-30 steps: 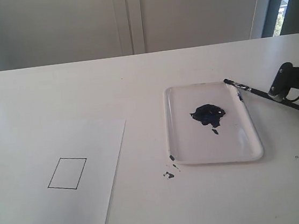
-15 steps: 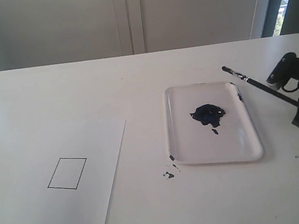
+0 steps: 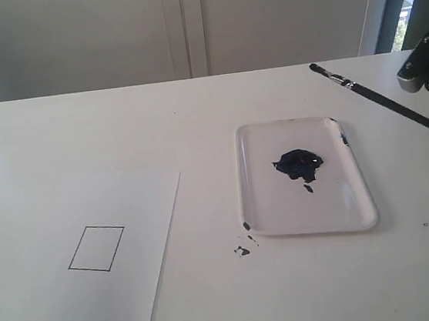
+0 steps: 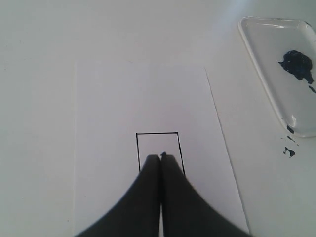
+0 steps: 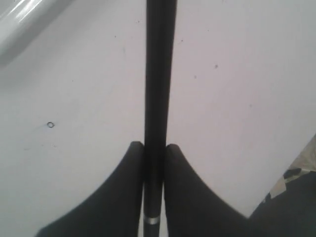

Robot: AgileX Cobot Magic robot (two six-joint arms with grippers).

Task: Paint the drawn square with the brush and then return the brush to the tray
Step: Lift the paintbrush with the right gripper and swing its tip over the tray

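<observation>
White desk before pale wall panels. Right tool (image 5: pixel 154 145) clamped on brush (image 3: pixel 378 98) handle near right edge, bristles aimed toward far edge, probably ready for dipping in paint blob (image 3: pixel 300 162) on tray (image 3: pixel 245 180) just beside. Left tool (image 4: pixel 161 157) pressed together, empty, facing blank drawn square (image 3: pixel 97 249) on paper sheet (image 3: pixel 99 305) toward near-left corner.

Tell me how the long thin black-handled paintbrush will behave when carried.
The long thin black-handled paintbrush looks stiff: it juts out straight, no sag. Probably light, being so thin. The right jaws pinch it near one end, so it may pivot or slip when the tip is pressed.
</observation>
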